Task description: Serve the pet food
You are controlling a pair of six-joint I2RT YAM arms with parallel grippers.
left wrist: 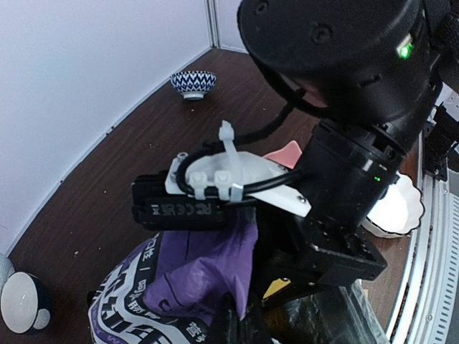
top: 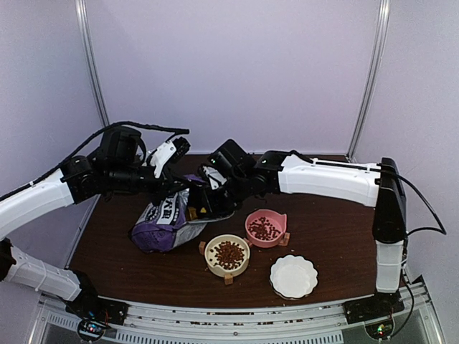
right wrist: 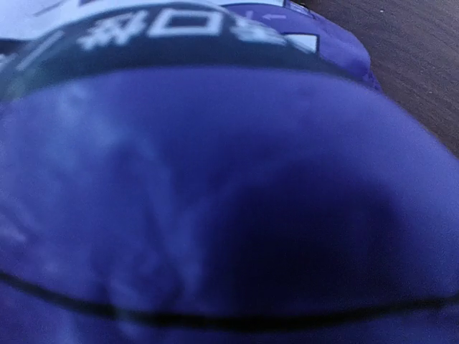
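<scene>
Reddish-brown pet food [top: 228,254] fills a cream bowl [top: 212,264], and more of it lies in a pink bowl [top: 278,218]. A purple bag [top: 163,223] lies on its side to their left. My left gripper [top: 174,192] [left wrist: 242,319] is shut on the upper edge of the bag [left wrist: 193,276] at its mouth. My right gripper [top: 209,206] reaches into the bag's mouth right beside it. Its fingers are hidden. The right wrist view shows only blurred purple bag [right wrist: 229,179] up close.
An empty white scalloped dish [top: 293,276] [left wrist: 398,208] sits near the front right. A blue patterned bowl [left wrist: 193,82] stands by the back wall. A white and dark round object [left wrist: 21,301] sits at the left. The right arm's black wrist [left wrist: 337,107] crowds my left gripper.
</scene>
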